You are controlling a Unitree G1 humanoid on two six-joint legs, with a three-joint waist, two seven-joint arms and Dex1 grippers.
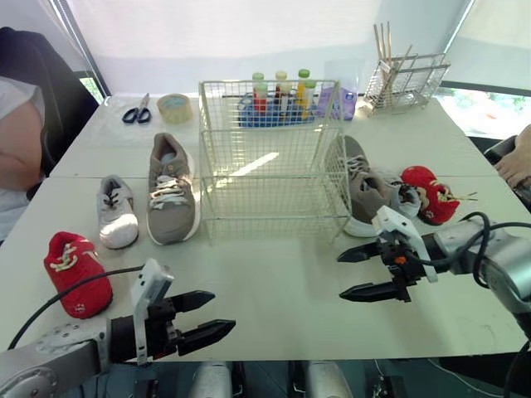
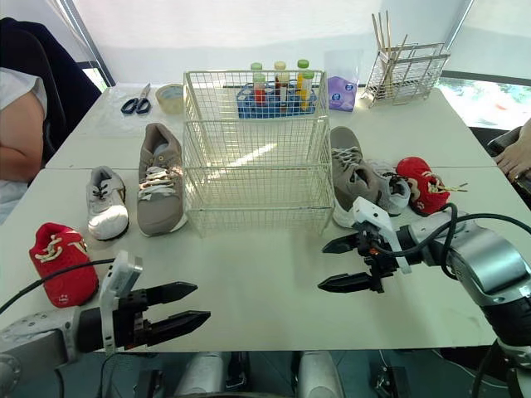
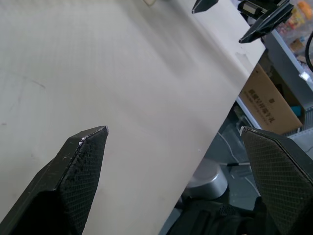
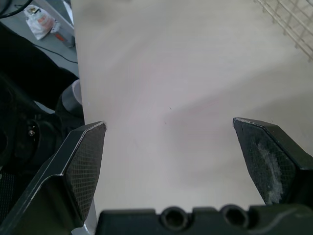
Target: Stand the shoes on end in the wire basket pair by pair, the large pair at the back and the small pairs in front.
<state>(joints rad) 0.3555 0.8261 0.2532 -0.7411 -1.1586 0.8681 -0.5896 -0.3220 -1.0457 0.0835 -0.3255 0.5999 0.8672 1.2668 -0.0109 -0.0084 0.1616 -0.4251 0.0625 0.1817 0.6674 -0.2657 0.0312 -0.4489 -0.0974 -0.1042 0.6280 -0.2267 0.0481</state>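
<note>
The empty wire basket (image 1: pixel 270 157) stands mid-table. To its left lie a large grey-brown sneaker (image 1: pixel 172 191), a small grey-white sneaker (image 1: pixel 116 211) and a small red shoe (image 1: pixel 77 272). On the basket's right lie the other large grey sneaker (image 1: pixel 362 186), a small grey shoe (image 1: pixel 402 192) and a red shoe (image 1: pixel 427 192). My left gripper (image 1: pixel 222 313) is open over the table's front edge, right of the near red shoe, holding nothing. My right gripper (image 1: pixel 340 276) is open above bare table, in front of the right-hand shoes.
At the back are scissors (image 1: pixel 137 112), a tape roll (image 1: pixel 175 107), a blue rack of tubes (image 1: pixel 278 104) and a wire holder with sticks (image 1: pixel 406 79). A person sits at the left (image 1: pixel 17 157); a hand rests at the right edge (image 1: pixel 518 166).
</note>
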